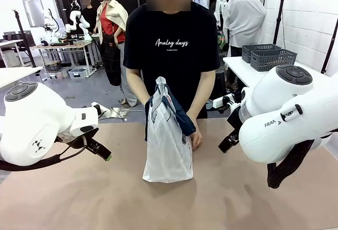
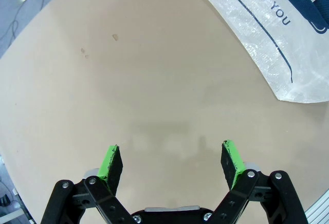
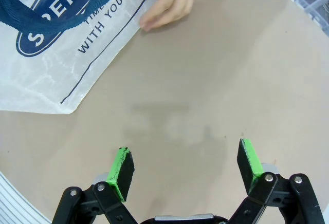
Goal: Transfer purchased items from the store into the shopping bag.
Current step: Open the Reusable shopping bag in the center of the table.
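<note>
The shopping bag (image 1: 168,151), translucent white with navy straps, stands at the middle of the tan table (image 1: 79,198), and the person (image 1: 171,45) holds it upright from behind. Its printed side shows in the left wrist view (image 2: 288,44) and the right wrist view (image 3: 56,64), where a hand (image 3: 169,3) rests at its edge. My left gripper (image 1: 103,153) (image 2: 172,162) hovers open over bare table left of the bag. My right gripper (image 1: 228,143) (image 3: 185,165) hovers open to the bag's right. The purchased items and the store are out of view.
Two dark grey mesh baskets (image 1: 269,56) sit on a white table (image 1: 243,69) behind the person at the right. Bare tabletop lies under both grippers and in front of the bag.
</note>
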